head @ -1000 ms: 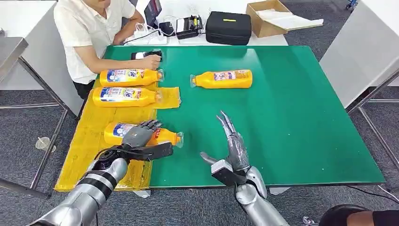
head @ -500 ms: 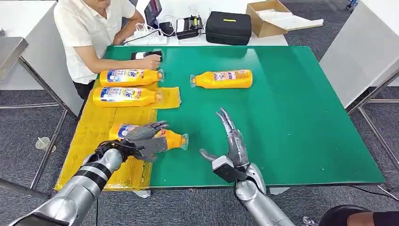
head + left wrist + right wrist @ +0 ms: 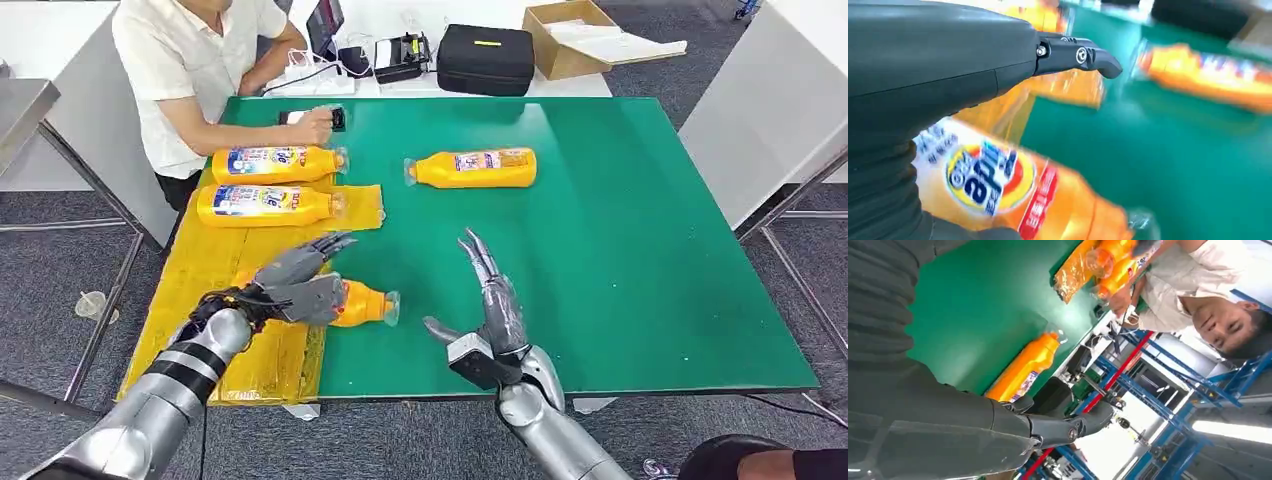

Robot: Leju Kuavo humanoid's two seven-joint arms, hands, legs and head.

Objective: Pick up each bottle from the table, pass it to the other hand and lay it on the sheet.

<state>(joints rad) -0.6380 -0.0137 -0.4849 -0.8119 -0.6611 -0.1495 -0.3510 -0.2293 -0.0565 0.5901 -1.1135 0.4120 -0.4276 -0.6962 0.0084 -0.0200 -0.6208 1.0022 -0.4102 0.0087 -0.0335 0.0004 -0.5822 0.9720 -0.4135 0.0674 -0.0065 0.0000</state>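
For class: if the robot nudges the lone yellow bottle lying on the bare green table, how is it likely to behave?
The lone bottle lies on its side with a rounded body, so it would probably roll. Its glossy plastic may slip between fingers. It looks full, so likely fairly heavy.

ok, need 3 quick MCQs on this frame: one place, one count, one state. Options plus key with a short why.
1. Where does the lone bottle outside the sheet lie?
A. on bare green table
B. on the floor
C. in the cardboard box

2. How many orange bottles are in the head view?
A. two
B. four
C. six

3. What is the right hand doing?
A. gripping a bottle
B. open, holding nothing
C. pressing the sheet

Key: 1 A, green table surrounds it, clear of the yellow sheet. 2 B, three by the sheet, one apart. 3 B, fingers spread, nothing in them.
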